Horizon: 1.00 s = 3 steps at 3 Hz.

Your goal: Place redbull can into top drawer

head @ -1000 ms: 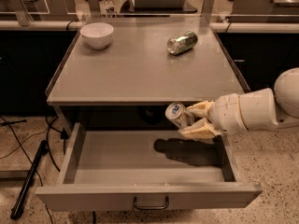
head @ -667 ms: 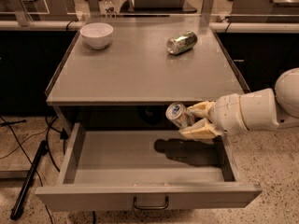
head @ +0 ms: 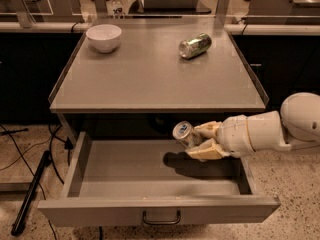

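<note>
In the camera view, the gripper (head: 200, 140) reaches in from the right, above the open top drawer (head: 100, 211) and just below the front edge of the table (head: 150, 79). Its two pale fingers (head: 206, 129) are closed around the redbull can (head: 183, 132), one above and one beneath. The can is tilted, with its silver top facing outward to the left of the gripper. Most of its body is hidden between the fingers, so the blue markings are hard to make out. A dark shadow lies on the drawer floor directly under the gripper. The can appears to hang clear of the floor, though the gap is hard to judge. The white arm (head: 265, 131) runs off the right edge. Beyond and above the gripper, a greenish can (head: 195, 45) lies on its side on the table. A white bowl (head: 104, 36) sits far to the gripper's upper left.
</note>
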Each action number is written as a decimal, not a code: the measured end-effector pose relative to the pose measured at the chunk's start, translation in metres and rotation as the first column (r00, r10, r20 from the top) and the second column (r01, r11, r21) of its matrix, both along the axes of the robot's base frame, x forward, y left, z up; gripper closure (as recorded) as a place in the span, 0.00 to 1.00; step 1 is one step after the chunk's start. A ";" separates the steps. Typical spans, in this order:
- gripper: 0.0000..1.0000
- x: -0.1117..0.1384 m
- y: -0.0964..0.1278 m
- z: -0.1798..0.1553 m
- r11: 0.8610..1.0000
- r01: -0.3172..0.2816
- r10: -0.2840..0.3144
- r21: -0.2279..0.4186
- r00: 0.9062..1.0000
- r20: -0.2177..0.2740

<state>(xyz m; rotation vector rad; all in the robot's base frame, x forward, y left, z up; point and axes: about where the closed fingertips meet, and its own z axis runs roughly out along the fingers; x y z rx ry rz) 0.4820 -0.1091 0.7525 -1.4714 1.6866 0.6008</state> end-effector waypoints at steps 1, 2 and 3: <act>1.00 -0.004 0.012 -0.018 0.998 -0.020 0.021 0.067 1.000 -0.007; 1.00 0.007 0.021 -0.034 0.996 -0.025 0.026 0.084 1.000 -0.004; 1.00 0.017 0.034 -0.050 0.992 -0.043 0.043 0.119 0.999 0.005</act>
